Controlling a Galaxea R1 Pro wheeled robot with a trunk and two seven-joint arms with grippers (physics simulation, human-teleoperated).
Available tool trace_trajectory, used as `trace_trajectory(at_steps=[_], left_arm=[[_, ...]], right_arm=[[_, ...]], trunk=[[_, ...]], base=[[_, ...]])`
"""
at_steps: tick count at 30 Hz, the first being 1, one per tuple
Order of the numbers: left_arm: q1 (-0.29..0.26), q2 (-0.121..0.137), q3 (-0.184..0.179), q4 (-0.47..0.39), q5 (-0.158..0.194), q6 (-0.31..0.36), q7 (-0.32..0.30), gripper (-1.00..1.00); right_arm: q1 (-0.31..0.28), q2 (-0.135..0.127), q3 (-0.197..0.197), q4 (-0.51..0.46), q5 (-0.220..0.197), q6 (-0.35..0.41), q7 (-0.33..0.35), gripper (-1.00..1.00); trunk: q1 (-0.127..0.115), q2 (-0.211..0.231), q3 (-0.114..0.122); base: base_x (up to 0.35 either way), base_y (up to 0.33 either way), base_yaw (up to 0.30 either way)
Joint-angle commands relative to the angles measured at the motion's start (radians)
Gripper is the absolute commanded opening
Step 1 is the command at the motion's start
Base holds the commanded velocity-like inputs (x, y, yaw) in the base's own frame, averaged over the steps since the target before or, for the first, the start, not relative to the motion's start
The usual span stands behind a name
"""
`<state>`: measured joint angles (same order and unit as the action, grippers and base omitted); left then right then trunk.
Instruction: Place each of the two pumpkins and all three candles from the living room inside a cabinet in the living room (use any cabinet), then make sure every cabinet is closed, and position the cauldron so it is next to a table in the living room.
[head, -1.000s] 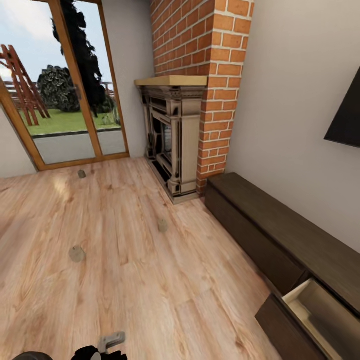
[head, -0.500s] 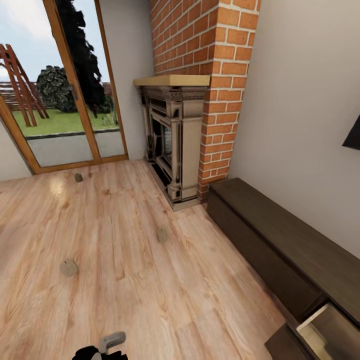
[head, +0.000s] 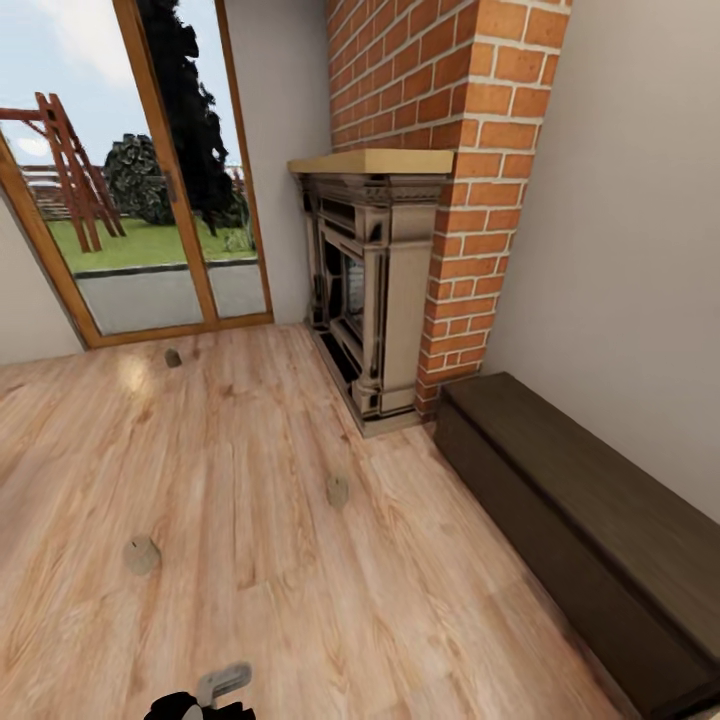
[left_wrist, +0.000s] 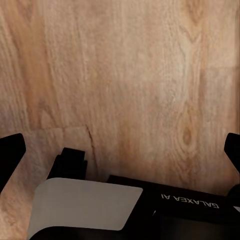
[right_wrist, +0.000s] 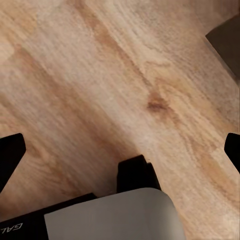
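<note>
Living room, wood floor.

- Candles: three stubby cream cylinders standing on the floor, well apart. Nearest candle ahead to the left; middle candle in front of the fireplace; far candle by the glass door.
- Cabinet: long dark brown unit along the right wall, beside the brick chimney.
- Change: the view has swung left over the last second; the open pale drawer at the cabinet's near end has slid out of frame. Likely the base is turning toward the candles for pickup.
- Left hand: fingertips spread wide, holding nothing, floor beneath.
- Right hand: likewise wide apart and empty.
</note>
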<state>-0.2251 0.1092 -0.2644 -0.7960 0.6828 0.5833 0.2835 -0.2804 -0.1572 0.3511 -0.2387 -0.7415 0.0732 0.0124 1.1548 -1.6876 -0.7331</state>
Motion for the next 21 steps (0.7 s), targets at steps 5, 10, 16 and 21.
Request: trace_trajectory(at_steps=[5,10,16,21], left_arm=[[0.000,0.001,-0.004,-0.002,0.011,0.001,0.010,1.00],[0.000,0.001,-0.004,-0.002,0.011,0.001,0.010,1.00],[0.000,0.001,-0.004,-0.002,0.012,0.001,0.010,1.00],[-0.001,0.000,-0.004,-0.002,0.012,0.001,0.010,1.00]], right_arm=[[0.000,-0.001,0.003,-0.002,-0.004,0.004,0.002,1.00],[0.000,0.000,0.004,-0.002,-0.004,0.003,-0.002,1.00],[0.000,0.001,0.005,-0.002,-0.004,0.003,-0.004,1.00],[0.000,0.001,0.005,-0.002,-0.004,0.003,-0.006,1.00]], trunk=[[0.001,0.000,-0.001],[0.001,0.000,-0.001],[0.001,0.000,-0.001],[0.001,0.000,-0.001]], base=[[0.330,0.047,0.001],[0.328,0.106,0.000],[0.267,0.111,0.000],[0.069,0.027,0.024]])
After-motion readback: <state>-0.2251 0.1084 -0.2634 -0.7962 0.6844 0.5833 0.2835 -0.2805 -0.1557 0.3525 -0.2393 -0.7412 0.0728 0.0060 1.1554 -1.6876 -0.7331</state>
